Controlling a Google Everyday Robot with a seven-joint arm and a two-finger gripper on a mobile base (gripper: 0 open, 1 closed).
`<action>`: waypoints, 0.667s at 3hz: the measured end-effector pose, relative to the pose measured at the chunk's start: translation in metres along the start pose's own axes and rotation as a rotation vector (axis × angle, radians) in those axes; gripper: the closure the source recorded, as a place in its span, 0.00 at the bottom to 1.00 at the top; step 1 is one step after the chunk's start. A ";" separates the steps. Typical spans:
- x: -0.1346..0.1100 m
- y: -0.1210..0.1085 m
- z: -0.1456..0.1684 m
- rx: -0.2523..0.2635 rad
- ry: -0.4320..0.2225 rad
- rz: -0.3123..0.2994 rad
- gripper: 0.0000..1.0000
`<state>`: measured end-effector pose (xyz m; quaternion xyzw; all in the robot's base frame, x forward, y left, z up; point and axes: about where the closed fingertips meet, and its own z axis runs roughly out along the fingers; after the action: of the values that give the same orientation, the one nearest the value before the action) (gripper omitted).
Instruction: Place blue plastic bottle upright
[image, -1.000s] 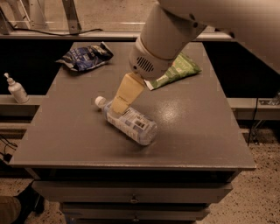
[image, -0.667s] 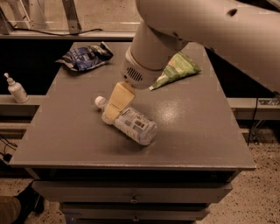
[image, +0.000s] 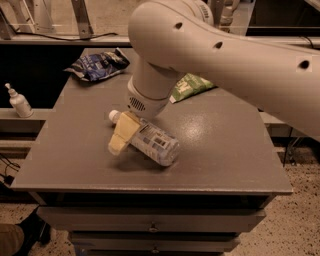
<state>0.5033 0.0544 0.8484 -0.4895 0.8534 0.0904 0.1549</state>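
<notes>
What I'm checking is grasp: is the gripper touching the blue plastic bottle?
Cannot tell: camera view shows the gripper overlapping the blue plastic bottle neck.

One camera, high at the front, angled down at the table (image: 230, 150), close in, jaws left of frame centre.

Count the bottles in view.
2. The drink bottle lies on the table, the gripper at its neck; the pump bottle stands at far left. The arm may hide more.

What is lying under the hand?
The bottle lies on its side on the table. The hand, at its cap end, covers the neck; the white cap shows.
</notes>
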 end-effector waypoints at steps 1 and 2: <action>-0.006 -0.001 0.013 0.007 0.043 0.011 0.00; -0.010 -0.003 0.018 0.017 0.076 0.016 0.18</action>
<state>0.5141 0.0670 0.8349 -0.4843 0.8633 0.0655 0.1258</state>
